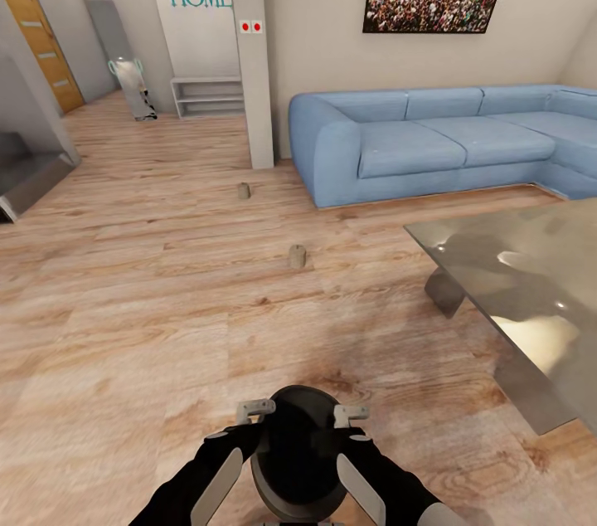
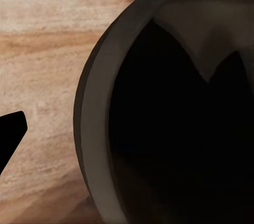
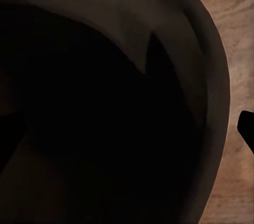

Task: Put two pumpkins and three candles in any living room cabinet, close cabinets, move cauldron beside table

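The matte-black cauldron [image 1: 298, 447] is at the bottom centre of the head view, between my two arms. My left gripper [image 1: 255, 411] is open at its left rim and my right gripper [image 1: 351, 413] at its right rim. In the left wrist view the cauldron [image 2: 174, 128] has one dark fingertip [image 2: 11, 133] outside its wall. The right wrist view shows the cauldron [image 3: 106, 102] with a fingertip [image 3: 247, 128] just outside the rim. Two tan candles stand on the wooden floor ahead, one near [image 1: 297, 256] and one farther [image 1: 244, 191]. The glass table [image 1: 531, 277] is to my right.
A blue corner sofa [image 1: 431, 140] lines the far wall behind the table. A white pillar [image 1: 253, 53] stands beyond the farther candle, with a low white shelf [image 1: 207, 97] behind it. A grey ledge [image 1: 25, 177] juts in at the left.
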Available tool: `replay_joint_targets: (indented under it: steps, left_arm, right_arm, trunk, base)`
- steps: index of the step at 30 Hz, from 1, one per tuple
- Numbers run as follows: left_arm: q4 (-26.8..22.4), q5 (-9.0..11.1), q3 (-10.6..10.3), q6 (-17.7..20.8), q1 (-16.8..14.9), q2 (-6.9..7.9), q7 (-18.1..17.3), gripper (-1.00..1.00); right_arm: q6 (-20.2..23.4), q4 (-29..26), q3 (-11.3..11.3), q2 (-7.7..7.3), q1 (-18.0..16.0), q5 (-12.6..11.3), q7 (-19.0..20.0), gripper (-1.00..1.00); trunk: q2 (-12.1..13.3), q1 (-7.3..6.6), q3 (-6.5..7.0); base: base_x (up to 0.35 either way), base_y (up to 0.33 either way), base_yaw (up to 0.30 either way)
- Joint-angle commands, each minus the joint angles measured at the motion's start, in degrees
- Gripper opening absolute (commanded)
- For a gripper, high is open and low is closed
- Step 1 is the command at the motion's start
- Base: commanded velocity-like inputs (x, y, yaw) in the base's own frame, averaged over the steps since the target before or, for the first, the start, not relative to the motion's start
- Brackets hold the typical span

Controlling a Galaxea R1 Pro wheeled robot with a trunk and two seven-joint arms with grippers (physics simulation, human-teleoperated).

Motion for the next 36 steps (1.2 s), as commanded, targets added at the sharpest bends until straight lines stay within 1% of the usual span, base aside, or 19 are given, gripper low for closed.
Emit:
replay_joint_targets:
  steps: [1, 10, 14, 20, 23, 26, 30, 36]
  left_arm:
    - [-0.1, 0.6, -0.19, 0.12, -0.03, 0.03, 0.56, 1.0]
    - [-0.18, 0.6, -0.19, 0.09, -0.03, 0.1, 0.56, 1.0]
    - [-0.18, 0.6, -0.15, 0.05, -0.03, 0.15, 0.58, 1.0]
    - [-0.18, 0.6, -0.11, 0.02, -0.03, 1.11, 0.66, 1.0]
    - [-0.18, 0.6, -0.11, -0.09, -0.03, 1.28, 0.61, 1.0]
    - [-0.18, 0.6, -0.11, -0.14, -0.03, 1.33, 0.61, 1.0]
    - [-0.12, 0.6, -0.11, -0.22, -0.03, 1.34, 0.59, 1.0]
    - [0.16, 0.6, -0.11, -0.4, -0.03, 1.35, 0.62, 1.0]
  right_arm:
    - [0.15, -0.1, 0.3, -0.04, -0.05, -0.44, -0.49, 1.0]
    - [0.09, -0.02, 0.15, -0.04, -0.06, -0.47, -0.51, 1.0]
    - [-0.59, 0.05, 0.14, -0.04, -0.06, -0.53, -0.51, 1.0]
    - [-0.89, 0.08, 0.14, -0.04, -0.05, -0.56, -0.51, 1.0]
    - [-0.91, 0.1, 0.14, -0.04, -0.04, -0.56, -0.51, 1.0]
    - [-0.93, 0.27, 0.13, -0.03, -0.07, -0.56, -0.51, 1.0]
    - [-1.12, 2.34, 0.12, -0.01, -0.05, -0.56, -0.41, 1.0]
    - [-2.92, 5.66, 0.1, 0.01, -0.08, -0.56, -0.46, 1.0]
  trunk:
    - [-0.02, -0.01, -0.05]
    - [-0.02, -0.01, -0.05]
    - [-0.02, -0.01, -0.05]
    - [-0.02, -0.01, -0.05]
    - [-0.02, -0.01, -0.05]
    - [-1.22, 0.65, -0.59]
    - [-2.83, 1.53, -1.3]
    - [-2.83, 1.53, -1.3]
  base:
    - [0.0, 0.0, 0.0]
    - [0.0, 0.0, 0.0]
    - [0.0, 0.0, 0.0]
    - [0.0, 0.0, 0.0]
    - [0.0, 0.0, 0.0]
    - [0.0, 0.0, 0.0]
    - [0.0, 0.0, 0.0]
    - [0.0, 0.0, 0.0]
